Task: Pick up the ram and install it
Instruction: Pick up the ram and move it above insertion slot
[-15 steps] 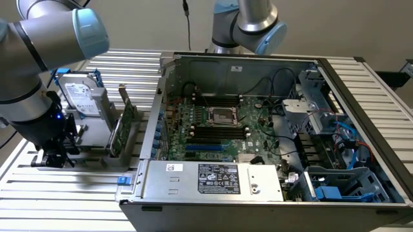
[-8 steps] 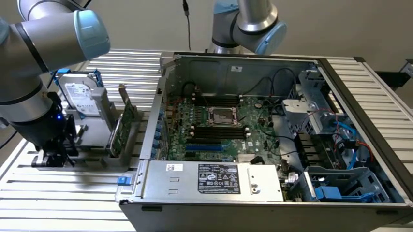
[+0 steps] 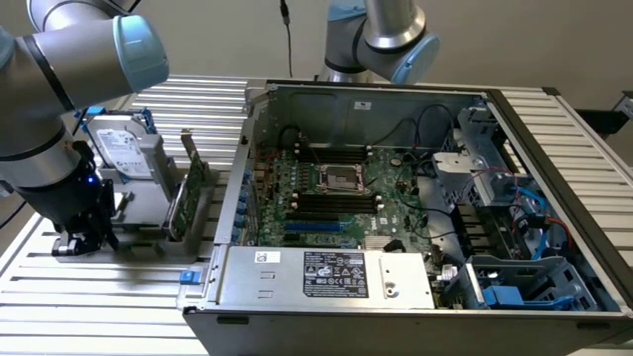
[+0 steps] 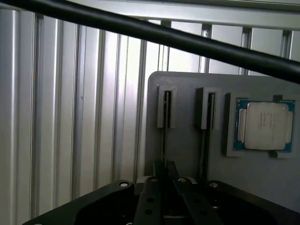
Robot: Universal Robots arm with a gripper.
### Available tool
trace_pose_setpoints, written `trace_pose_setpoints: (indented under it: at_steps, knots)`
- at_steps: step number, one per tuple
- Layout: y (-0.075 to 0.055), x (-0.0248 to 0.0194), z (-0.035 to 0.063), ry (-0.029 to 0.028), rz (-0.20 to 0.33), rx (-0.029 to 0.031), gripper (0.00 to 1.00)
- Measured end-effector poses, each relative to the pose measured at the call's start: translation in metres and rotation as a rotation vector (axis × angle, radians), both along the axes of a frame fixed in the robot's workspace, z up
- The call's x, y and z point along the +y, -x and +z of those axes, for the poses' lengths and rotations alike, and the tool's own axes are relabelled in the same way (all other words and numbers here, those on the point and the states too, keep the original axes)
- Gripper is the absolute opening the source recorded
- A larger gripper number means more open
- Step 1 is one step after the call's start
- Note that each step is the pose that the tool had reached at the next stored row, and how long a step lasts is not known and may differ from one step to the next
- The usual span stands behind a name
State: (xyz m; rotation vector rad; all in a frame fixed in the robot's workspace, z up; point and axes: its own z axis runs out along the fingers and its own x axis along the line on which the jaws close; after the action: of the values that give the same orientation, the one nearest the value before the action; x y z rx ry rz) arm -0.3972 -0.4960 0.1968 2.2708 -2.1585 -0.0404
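At holder slot (image 4: pixel 166 108), pincer (image 4: pixel 165 172) closed on ram (image 4: pixel 163 140)

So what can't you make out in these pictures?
- Exterior view: the big grey arm hides whatever is under the black hand at the grey plastic holder.
- Wrist view: the thin ram stick stands edge-on, its faces hidden.
- Wrist view: the silver square chip has print too small to read.

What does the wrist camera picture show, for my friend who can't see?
The gripper sits over one of two narrow slots in a grey holder. A square silver chip rests in the holder beside them, and a black cable crosses over the ribbed metal table.
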Motion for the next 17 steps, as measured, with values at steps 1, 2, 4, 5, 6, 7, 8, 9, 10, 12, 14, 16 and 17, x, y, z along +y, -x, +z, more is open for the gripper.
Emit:
trace_pose_setpoints:
  at_steps: [1,2,4,5,6,7,8,9,10,12,14,16,17]
  knots:
    - [0.0000,0.0000,0.0000,0.0000,0.000,0.0000,0.14]
    - [0.0000,0.0000,0.0000,0.0000,0.000,0.0000,0.14]
    - [0.0000,0.0000,0.0000,0.0000,0.000,0.0000,0.14]
    - [0.0000,0.0000,0.0000,-0.0001,0.000,0.0001,0.14]
    - [0.0000,0.0000,0.0000,-0.0005,0.000,0.0001,0.14]
    - [0.0000,0.0000,0.0000,-0.0009,-0.001,0.0000,0.14]
    - [-0.0001,0.0000,-0.0001,-0.0012,-0.003,0.0000,0.14]
    - [-0.0002,0.0000,-0.0001,-0.0016,-0.005,-0.0001,0.14]
    - [-0.0002,0.0000,-0.0001,-0.0018,-0.008,-0.0001,0.14]
    - [-0.0004,0.0000,0.0000,-0.0020,-0.014,0.0000,0.14]
    - [-0.0006,0.0000,-0.0001,-0.0022,-0.020,0.0000,0.14]
    - [-0.0008,0.0001,0.0000,-0.0022,-0.026,0.0000,0.14]
    - [-0.0008,0.0000,0.0000,-0.0021,-0.029,0.0000,0.14]
